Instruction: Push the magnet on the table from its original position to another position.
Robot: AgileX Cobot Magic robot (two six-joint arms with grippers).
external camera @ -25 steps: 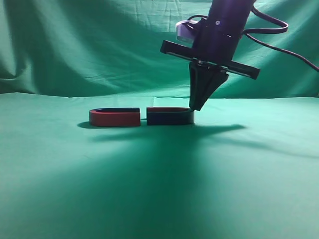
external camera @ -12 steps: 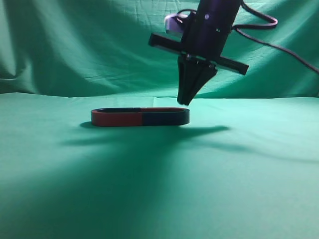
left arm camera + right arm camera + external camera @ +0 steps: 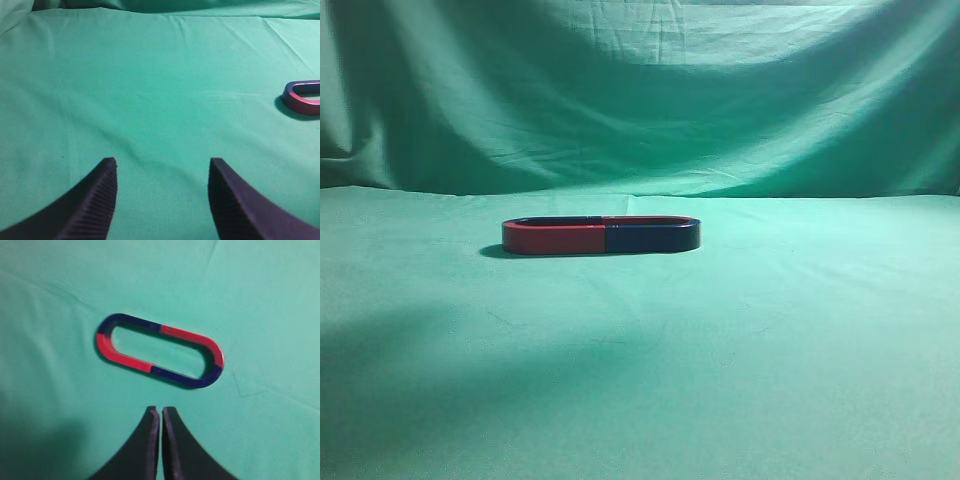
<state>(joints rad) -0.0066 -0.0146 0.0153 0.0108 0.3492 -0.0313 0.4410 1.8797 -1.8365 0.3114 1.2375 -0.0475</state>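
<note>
The magnet [image 3: 652, 237], navy on its near side, lies on the table [image 3: 770, 350] with its ends touching the ends of the red-sided magnet [image 3: 555, 238]; together they form a closed oval. In the right wrist view the magnet [image 3: 192, 380] is the right half of the oval and the red-sided magnet [image 3: 117, 352] the left half. My right gripper [image 3: 160, 411] is shut and empty, above the cloth and short of the oval. My left gripper [image 3: 162, 165] is open and empty over bare cloth. The red-sided magnet's bend [image 3: 302, 97] shows at the right edge of the left wrist view. Neither gripper shows in the exterior view.
Wrinkled green cloth covers the table and hangs as a backdrop [image 3: 640, 90] behind it. Nothing else lies on the cloth around the two magnets.
The magnet slid left and closed the gap to the red-sided magnet. The right arm then rose and left the exterior view.
</note>
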